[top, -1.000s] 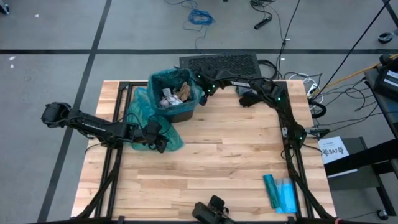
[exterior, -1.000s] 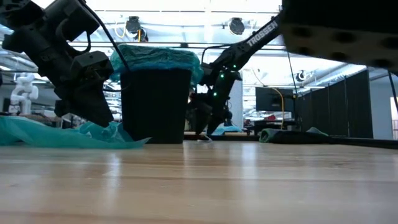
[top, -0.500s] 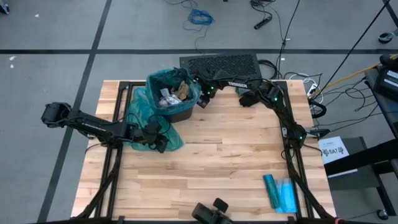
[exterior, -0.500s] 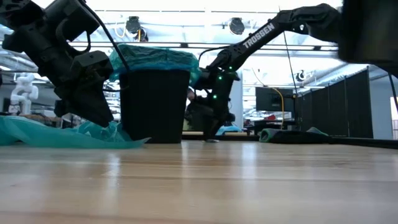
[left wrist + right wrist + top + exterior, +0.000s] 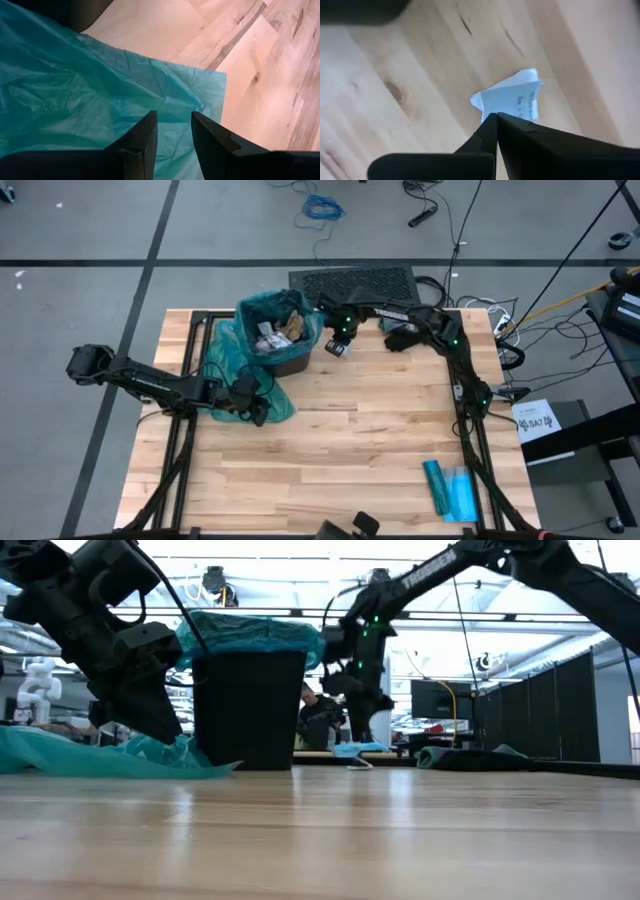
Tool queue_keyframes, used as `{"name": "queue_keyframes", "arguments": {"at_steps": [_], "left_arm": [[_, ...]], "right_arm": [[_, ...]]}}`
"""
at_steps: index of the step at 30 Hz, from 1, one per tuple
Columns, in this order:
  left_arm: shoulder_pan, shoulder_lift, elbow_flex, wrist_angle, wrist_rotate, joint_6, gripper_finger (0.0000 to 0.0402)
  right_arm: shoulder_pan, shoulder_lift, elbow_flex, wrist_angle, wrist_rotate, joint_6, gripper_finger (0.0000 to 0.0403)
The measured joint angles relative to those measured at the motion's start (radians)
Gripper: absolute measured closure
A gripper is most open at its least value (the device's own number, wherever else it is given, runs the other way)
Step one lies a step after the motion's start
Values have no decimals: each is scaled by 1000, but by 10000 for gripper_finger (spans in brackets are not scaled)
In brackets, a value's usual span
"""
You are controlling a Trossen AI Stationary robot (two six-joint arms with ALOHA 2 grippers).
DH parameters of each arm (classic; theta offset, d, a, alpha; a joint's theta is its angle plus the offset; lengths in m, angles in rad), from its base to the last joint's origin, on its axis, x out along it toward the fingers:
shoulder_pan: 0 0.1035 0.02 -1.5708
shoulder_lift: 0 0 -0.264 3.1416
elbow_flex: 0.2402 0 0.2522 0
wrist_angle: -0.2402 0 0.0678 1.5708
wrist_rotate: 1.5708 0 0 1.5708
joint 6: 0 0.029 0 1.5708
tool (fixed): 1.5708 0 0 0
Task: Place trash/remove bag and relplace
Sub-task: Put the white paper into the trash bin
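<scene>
Near right corner of the bench (image 5: 330,470): flat teal packets (image 5: 450,488), untouched, well apart from both arms. Probably the spare liners for the swap.

Mid-left: left gripper (image 5: 255,407) sits low on the loose teal bag (image 5: 235,370) spread on the bench beside the bin. Jaws narrowly apart, nothing between them; left wrist view shows the plastic lying just beyond the tips. My read: it's parked there to pin or pick up that sheet.

Far side: black bin (image 5: 250,710) with teal liner (image 5: 250,632) folded over the rim, trash (image 5: 278,333) already inside as brown and white wads. Liner not yet pulled.

Right gripper (image 5: 338,346) hangs just right of the bin, raised off the bench, jaws closed with nothing held. One pale-blue paper scrap (image 5: 512,97) lies on the wood below it, so that piece of trash is still out of the bin and likely the next pick.

View differences: only the high view shows the bin contents. The low view shows the gripper's height and the scrap (image 5: 355,750) flat on the bench. Only the right wrist view confirms the tips are pressed together above the scrap, not on it.
</scene>
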Motion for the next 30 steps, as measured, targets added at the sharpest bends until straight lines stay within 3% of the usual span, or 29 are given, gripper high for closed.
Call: {"name": "queue_keyframes", "arguments": {"at_steps": [6, 14, 23, 26, 30], "left_arm": [[0, 0, 0, 0, 0, 1, 285], [-1, 0, 0, 1, 0, 0, 285], [-1, 0, 0, 1, 10, -3, 285], [-1, 0, 0, 1, 10, -3, 285], [-1, 0, 0, 1, 11, -3, 285]], "right_arm": [[4, -100, 0, 0, 41, 28, 403], [-5, -95, -16, 7, 41, 29, 396], [-38, -89, -216, 83, -6, 27, 287], [-38, -89, -243, 133, -67, 41, 247], [-26, -89, -241, 165, -71, 47, 202]]}}
